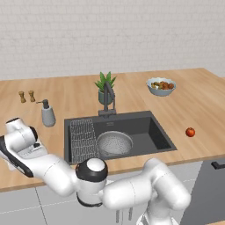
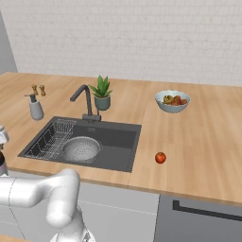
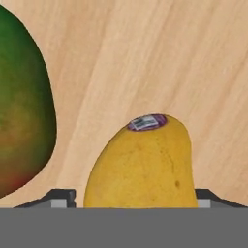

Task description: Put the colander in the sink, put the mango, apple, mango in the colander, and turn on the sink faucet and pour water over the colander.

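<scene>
From the left base view, the colander (image 1: 114,143) sits in the sink (image 1: 154,132) beside the rack (image 1: 82,139); an apple (image 1: 190,132) lies right on open counter (image 1: 197,105).

The right base view shows the faucet (image 2: 85,101) behind.

Hand view: a yellow mango (image 3: 143,164) sits between the gripper (image 3: 131,199) fingers; grip unclear. A green mango (image 3: 22,106) lies left.

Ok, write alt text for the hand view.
A yellow mango with a small sticker lies on the wooden counter between the tool's fingertips. A green-red mango lies beside it, at the view's left edge.
</scene>
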